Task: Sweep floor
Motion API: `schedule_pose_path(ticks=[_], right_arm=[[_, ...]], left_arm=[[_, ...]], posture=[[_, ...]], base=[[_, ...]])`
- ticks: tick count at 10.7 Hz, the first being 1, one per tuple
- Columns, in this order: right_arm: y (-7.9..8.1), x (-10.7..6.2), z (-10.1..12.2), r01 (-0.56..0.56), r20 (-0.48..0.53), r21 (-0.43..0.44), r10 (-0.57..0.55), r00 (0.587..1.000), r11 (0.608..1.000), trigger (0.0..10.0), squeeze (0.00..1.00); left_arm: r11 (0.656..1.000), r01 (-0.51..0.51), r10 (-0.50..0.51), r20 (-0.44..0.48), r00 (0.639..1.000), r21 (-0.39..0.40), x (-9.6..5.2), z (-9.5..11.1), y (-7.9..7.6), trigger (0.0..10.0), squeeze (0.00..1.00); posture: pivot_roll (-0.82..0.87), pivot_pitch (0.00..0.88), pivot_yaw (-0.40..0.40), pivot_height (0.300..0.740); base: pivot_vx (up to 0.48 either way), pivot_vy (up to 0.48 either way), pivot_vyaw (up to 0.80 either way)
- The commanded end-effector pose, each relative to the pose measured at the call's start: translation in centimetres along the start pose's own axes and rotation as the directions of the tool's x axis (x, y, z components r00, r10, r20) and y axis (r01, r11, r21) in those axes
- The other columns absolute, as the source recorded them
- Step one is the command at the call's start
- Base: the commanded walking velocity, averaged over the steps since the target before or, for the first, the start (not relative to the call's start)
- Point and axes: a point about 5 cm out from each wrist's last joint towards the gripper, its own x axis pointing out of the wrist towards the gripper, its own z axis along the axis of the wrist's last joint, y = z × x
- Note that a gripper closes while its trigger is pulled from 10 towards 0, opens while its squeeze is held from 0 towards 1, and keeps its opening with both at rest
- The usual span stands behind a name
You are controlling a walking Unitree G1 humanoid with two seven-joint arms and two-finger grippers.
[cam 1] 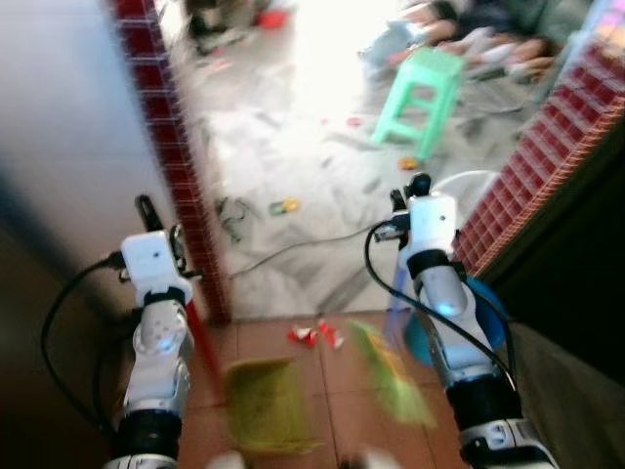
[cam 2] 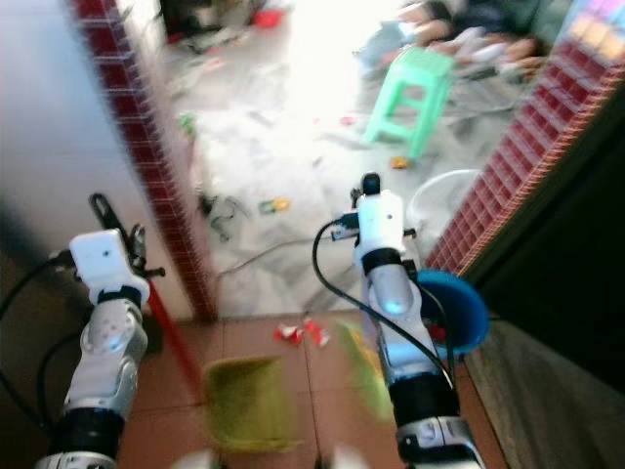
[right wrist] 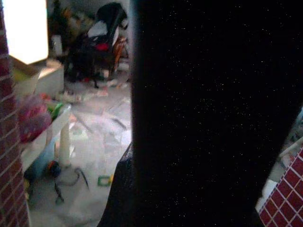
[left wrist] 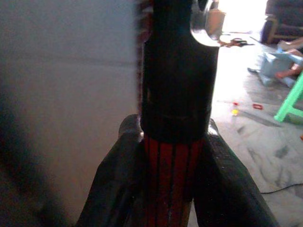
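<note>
- My left gripper (left wrist: 173,189) is closed on a red ribbed handle with a black collar (left wrist: 174,156); in the left wrist view both black fingers (left wrist: 118,179) press against its sides.
- Below and just inward of that gripper, the red handle (cam 1: 200,337) slants down to a blurred yellow-green dustpan (cam 1: 266,403) on the terracotta floor tiles (cam 1: 283,337).
- My right gripper (cam 1: 410,191) is raised at about the same height as the left; a dark bar fills most of the right wrist view, and I cannot tell whether those fingers are closed.
- Below my right arm, a blurred yellow-green broom head (cam 1: 391,376) smears across the tiles, beside a round blue plastic basin (cam 2: 459,311).
- Between the two arms, small red-and-white scraps of litter (cam 1: 314,335) lie on the tiles near the doorway threshold.
- Just beside the left gripper stands a pillar edged in dark red mosaic tile (cam 1: 171,147).
- Beyond both grippers, the grey marbled floor (cam 1: 293,147) carries a black cable (cam 1: 303,246) and scattered bits.
- Farther off, ahead of the right gripper, stands a mint-green plastic stool (cam 1: 422,98).
</note>
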Motion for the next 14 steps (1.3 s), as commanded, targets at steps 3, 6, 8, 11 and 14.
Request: schedule_pose_path(ticks=[3, 6, 8, 11, 14], right_arm=[[-1.1, 0.1, 0.8, 0.023, 0.042, -0.061, -0.021, 0.999, 0.998, 10.0, 0.0], [-1.1, 0.1, 0.8, 0.016, 0.039, -0.053, -0.014, 0.999, 0.998, 10.0, 0.0], [-1.1, 0.1, 0.7, 0.017, 0.038, -0.055, -0.014, 0.999, 0.998, 10.0, 0.0], [-1.0, 0.1, 0.8, 0.015, 0.04, -0.052, -0.013, 0.999, 0.999, 10.0, 0.0], [-1.0, 0.2, 0.8, 0.013, 0.04, -0.054, -0.011, 0.999, 0.998, 10.0, 0.0]], left_arm=[[1.0, 0.007, -0.006, 0.064, 0.998, -0.02, 0.4, 1.5, -0.6, 10.0, 0.0], [1.0, -0.021, 0.02, 0.07, 0.997, 0.005, 0.4, 1.6, -0.4, 10.0, 0.0], [0.998, -0.041, 0.038, 0.082, 0.996, 0.037, 0.5, 1.6, -0.4, 10.0, 0.0], [0.998, 0.016, -0.02, 0.056, 0.998, 0.058, 0.5, 1.2, -1.7, 10.0, 0.0], [0.998, 0.036, -0.039, 0.059, 0.997, 0.056, 0.6, 1.2, -2.1, 10.0, 0.0]], posture=[[-0.05, 0.0, -0.021, 0.74], [-0.05, 0.0, -0.02, 0.74], [-0.05, 0.0, -0.022, 0.74], [-0.05, 0.0, -0.022, 0.74], [-0.05, 0.0, -0.022, 0.74]], base=[[0.359, 0.303, 0.2], [0.23, 0.223, 0.39], [0.0, 0.0, 0.0], [0.0, 0.0, 0.0], [0.0, -0.109, 0.0]])
